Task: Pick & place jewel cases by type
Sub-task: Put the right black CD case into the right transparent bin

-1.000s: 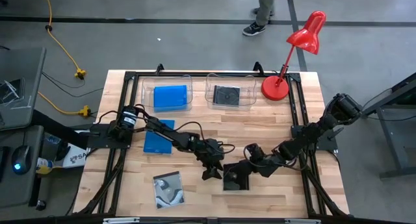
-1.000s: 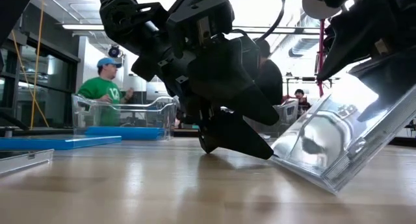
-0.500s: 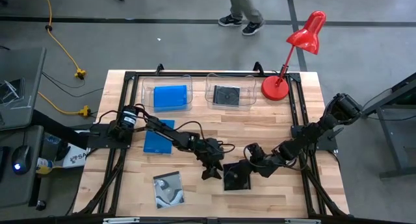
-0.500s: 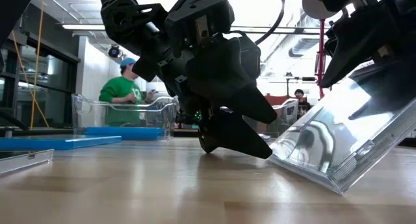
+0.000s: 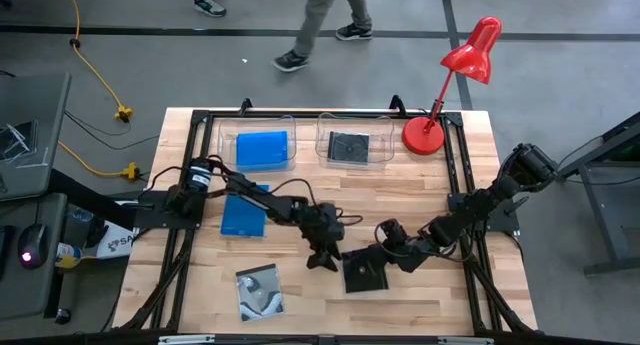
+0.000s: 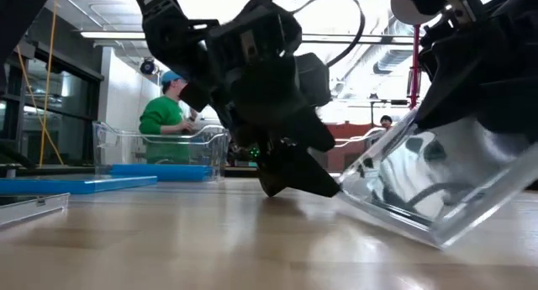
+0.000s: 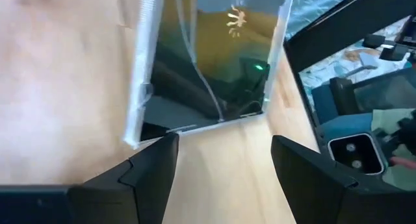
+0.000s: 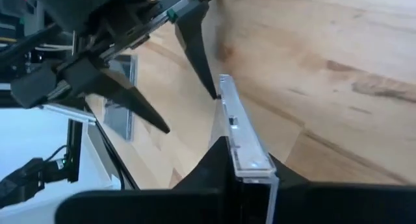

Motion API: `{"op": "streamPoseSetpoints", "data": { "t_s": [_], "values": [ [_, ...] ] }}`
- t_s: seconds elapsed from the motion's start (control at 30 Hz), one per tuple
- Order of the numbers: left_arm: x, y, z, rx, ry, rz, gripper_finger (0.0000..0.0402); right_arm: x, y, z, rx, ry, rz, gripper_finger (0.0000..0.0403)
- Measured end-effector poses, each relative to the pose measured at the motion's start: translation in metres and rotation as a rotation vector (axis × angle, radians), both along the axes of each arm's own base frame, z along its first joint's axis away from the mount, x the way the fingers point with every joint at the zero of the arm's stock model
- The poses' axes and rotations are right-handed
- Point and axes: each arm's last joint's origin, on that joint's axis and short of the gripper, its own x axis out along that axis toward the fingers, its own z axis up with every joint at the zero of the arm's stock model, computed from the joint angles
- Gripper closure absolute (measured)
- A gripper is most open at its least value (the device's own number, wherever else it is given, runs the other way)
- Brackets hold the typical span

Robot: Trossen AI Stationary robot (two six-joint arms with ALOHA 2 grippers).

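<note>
High view. Left clear tub (image 5: 256, 148) at the far edge holds one blue jewel case (image 5: 262, 147); the tub beside it (image 5: 355, 145) holds one black jewel case (image 5: 349, 146). So one of each type looks sorted. Left on the table (image 5: 470, 315): one blue case (image 5: 241, 217) under my left arm; a swirl-covered case (image 5: 260, 291) near the front edge; and the black case (image 5: 365, 272) I am working on in the middle. My right gripper (image 5: 374, 257) is at that case's edge; my left gripper (image 5: 321, 258) sits just beside it, on the left.

Low view. The worked case (image 6: 429, 185) is tilted, one edge on the wood, the other raised under my right arm. My left gripper (image 6: 290, 174) has its tip down at the table by the low edge.

Left wrist view. My left fingers (image 7: 146, 169) stand spread wide with nothing between them; the tilted case (image 7: 211, 62) lies just ahead, apart from them.

Right wrist view. My right fingers (image 8: 224, 160) are clamped on the case's rim (image 8: 244, 146), case edge-on and pinched.

Judgement: roughly a third done. This case is gripped but not lifted clear; it goes to the black tub, then two more remain.
</note>
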Motion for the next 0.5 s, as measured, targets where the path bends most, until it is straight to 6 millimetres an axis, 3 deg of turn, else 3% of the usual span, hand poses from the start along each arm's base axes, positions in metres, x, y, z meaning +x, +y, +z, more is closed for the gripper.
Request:
{"op": "streamPoseSetpoints", "data": {
  "t_s": [0.17, 0.37, 0.5],
  "values": [
    [-0.001, 0.021, 0.024, 0.038, -0.063, 0.031, 0.0154, 0.000, -0.001, 0.000, -0.025, -0.011, -0.022, 0.0394],
    [-0.013, 0.046, 0.075, 0.173, -0.184, 0.069, 0.0154, 0.001, 0.000, 0.002, -0.038, -0.029, -0.001, 0.0399],
    [-0.025, 0.054, 0.120, 0.220, -0.322, 0.078, 0.0154, 0.002, 0.000, 0.002, -0.050, -0.035, 0.004, 0.0398]
  ]
}}
